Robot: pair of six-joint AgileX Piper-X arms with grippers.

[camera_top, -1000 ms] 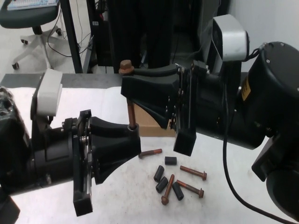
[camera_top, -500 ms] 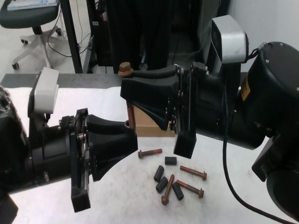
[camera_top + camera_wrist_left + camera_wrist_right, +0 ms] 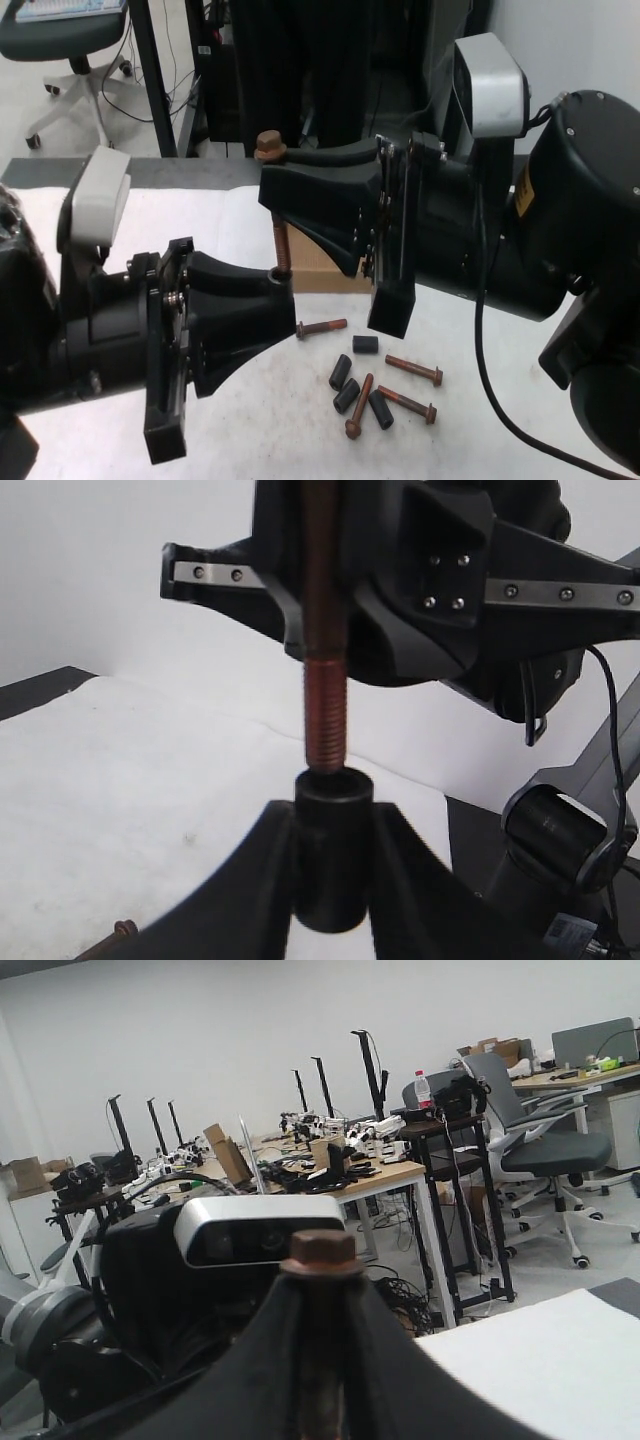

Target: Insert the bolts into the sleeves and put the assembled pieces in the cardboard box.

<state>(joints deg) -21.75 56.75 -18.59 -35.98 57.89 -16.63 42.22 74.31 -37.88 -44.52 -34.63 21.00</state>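
Observation:
My right gripper [image 3: 270,178] is shut on a rusty bolt [image 3: 281,240] and holds it upright, head up, above the bench. The bolt head [image 3: 320,1250] sits above the right fingers. My left gripper [image 3: 332,880] is shut on a black sleeve [image 3: 332,850], held upright directly under the bolt. The threaded tip of the bolt [image 3: 324,715] stands right at the sleeve's mouth. In the high view the sleeve [image 3: 283,276] is at the tip of the left gripper [image 3: 280,292], in front of the cardboard box [image 3: 318,266].
Loose on the white bench lie several bolts, such as one [image 3: 321,327] near the left gripper and another [image 3: 414,370] to its right. Several black sleeves, one of them [image 3: 340,371], lie among them. Both arms crowd the middle. An office chair [image 3: 60,40] stands far back.
The left gripper with the sleeve shifted slightly left, then came back under the bolt. The right gripper and bolt have stayed still.

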